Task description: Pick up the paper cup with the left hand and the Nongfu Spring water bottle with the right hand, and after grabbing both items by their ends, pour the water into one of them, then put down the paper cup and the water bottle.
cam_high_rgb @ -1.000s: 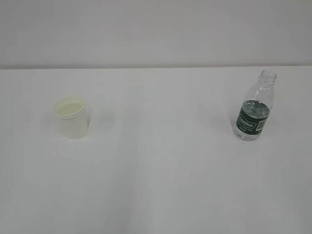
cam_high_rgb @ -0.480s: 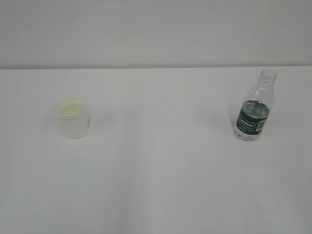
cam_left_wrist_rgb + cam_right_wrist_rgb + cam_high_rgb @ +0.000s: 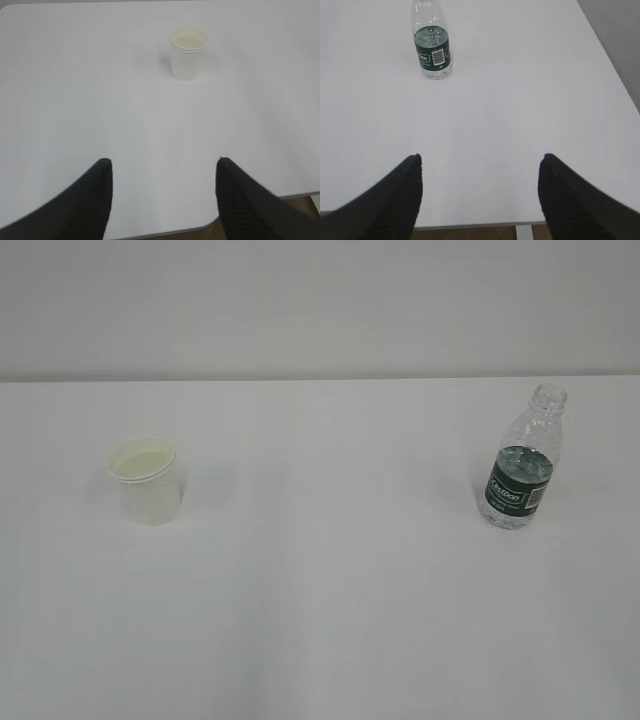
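White counter (image 3: 330, 570) is seen carrying the paper cup (image 3: 147, 480) upright toward its left edge and the Nongfu Spring water bottle (image 3: 524, 462) upright toward its right edge. The left hand (image 3: 162, 172) and right hand (image 3: 480, 172) are held over the near edge, fingers (image 3: 95, 195) spread apart, nothing gripped.

Uncapped Nongfu Spring water bottle (image 3: 432, 46) upright on white table (image 3: 520, 100), well beyond wide-spread right claw (image 3: 480, 187).
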Motion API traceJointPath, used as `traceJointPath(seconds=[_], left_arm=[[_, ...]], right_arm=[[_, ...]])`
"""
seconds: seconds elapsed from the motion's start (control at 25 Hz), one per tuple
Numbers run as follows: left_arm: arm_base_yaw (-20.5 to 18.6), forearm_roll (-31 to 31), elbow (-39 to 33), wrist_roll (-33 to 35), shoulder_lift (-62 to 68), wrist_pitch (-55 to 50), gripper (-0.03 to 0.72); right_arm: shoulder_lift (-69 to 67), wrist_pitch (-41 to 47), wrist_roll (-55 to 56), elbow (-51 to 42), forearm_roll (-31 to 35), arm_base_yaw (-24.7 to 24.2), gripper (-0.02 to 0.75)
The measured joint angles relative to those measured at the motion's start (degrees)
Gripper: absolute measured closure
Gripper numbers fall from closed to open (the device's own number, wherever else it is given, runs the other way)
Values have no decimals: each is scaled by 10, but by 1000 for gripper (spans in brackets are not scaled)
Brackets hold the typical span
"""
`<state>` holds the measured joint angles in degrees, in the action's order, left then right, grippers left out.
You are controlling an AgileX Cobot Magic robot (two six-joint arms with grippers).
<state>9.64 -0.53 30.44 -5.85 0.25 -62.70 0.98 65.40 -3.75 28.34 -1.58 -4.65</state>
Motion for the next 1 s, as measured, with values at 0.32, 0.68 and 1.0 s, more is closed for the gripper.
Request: traceJointPath(seconds=[0.32,0.68,1.0], left_arm=[[0,0,0,0,0,0,216],[0,0,0,0,0,0,79],[0,0,0,0,0,0,73]], right_arm=[[0,0,0,0,0,0,201],[0,0,3,0,0,0,201],[0,0,5,0,0,0,201]])
